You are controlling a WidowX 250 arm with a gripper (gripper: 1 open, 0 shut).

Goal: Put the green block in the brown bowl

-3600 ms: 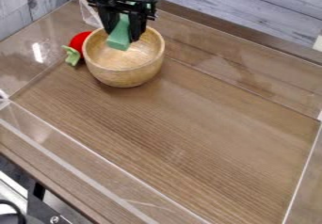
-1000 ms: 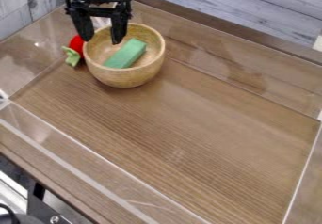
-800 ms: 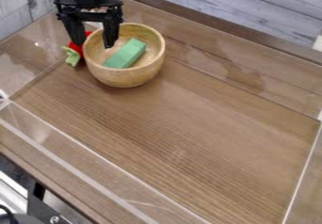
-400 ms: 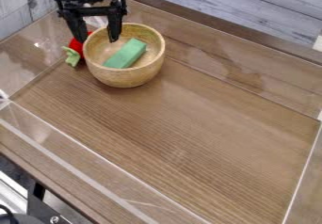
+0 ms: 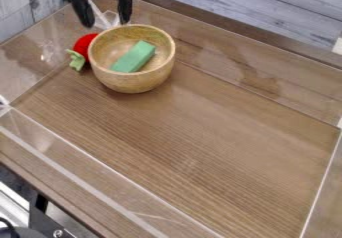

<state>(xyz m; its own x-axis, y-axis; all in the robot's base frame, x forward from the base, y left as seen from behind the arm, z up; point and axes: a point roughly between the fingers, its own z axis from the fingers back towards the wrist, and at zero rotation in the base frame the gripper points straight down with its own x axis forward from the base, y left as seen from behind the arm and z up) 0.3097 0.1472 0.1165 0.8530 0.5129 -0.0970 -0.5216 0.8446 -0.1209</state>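
Note:
The green block lies tilted inside the brown bowl, resting against its inner wall. The bowl stands on the wooden table at the upper left. My gripper hangs above and behind the bowl's left rim, near the top edge of the picture. Its two black fingers are spread wide and point down with nothing between them. The upper part of the hand is cut off by the frame.
A red toy with green leaves lies on the table against the bowl's left side. A clear plastic wall rings the wooden table. Grey planks run along the back.
The block was in my gripper over the bowl; now it lies in the bowl. Over the last second the open gripper has risen up and away from the bowl's left rim.

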